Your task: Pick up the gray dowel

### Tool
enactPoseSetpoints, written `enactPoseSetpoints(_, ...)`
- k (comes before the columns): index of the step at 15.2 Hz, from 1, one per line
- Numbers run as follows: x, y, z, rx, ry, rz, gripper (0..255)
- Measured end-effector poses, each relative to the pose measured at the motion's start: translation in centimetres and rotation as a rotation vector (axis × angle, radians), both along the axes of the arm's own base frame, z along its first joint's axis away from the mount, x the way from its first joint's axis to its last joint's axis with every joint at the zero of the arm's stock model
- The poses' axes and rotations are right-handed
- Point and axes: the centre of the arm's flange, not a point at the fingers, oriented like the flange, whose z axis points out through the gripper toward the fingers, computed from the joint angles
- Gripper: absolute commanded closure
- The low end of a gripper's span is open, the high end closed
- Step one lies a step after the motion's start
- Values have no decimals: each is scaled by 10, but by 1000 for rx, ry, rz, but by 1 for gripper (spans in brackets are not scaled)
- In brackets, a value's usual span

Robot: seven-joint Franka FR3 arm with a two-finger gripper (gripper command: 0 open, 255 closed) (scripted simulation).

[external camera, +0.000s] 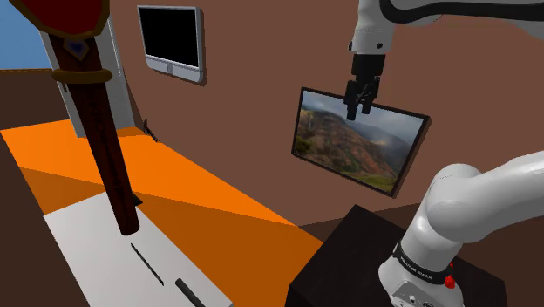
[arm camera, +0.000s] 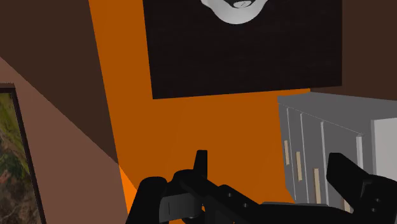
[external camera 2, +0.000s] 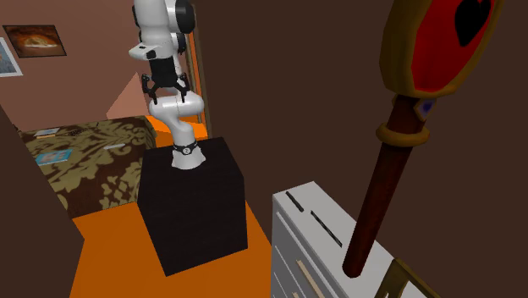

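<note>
Two slim dark grey rods lie on the white dresser top [external camera: 87, 235]. One is a long thin rod [external camera: 146, 264] [external camera 2: 326, 227]. The other is a shorter, thicker rod [external camera: 190, 292] [external camera 2: 294, 201], nearer the stand. I cannot tell which of them is the dowel. My gripper [external camera: 360, 103] [external camera 2: 162, 87] hangs high above the stand, far from both rods, in front of a landscape painting [external camera: 331, 144]. Its fingers stand apart with nothing between them. In the wrist view the gripper [arm camera: 273, 172] looks down on orange floor [arm camera: 191, 121] and the dresser's drawer fronts [arm camera: 318, 153].
A tall dark red sceptre [external camera: 109, 148] [external camera 2: 389, 161] stands on the dresser top, close to the rods. The black stand [external camera: 349, 253] [external camera 2: 195, 203] sits between dresser and bed [external camera 2: 85, 161]. A wall screen [external camera: 172, 39] hangs on the brown wall.
</note>
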Motion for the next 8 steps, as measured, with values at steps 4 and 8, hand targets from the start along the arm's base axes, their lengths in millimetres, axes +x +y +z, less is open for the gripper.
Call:
enactPoseSetpoints(4,8,18,-21,1,1,6,0)
enactPoseSetpoints(8,20,53,-53,2,1,17,0)
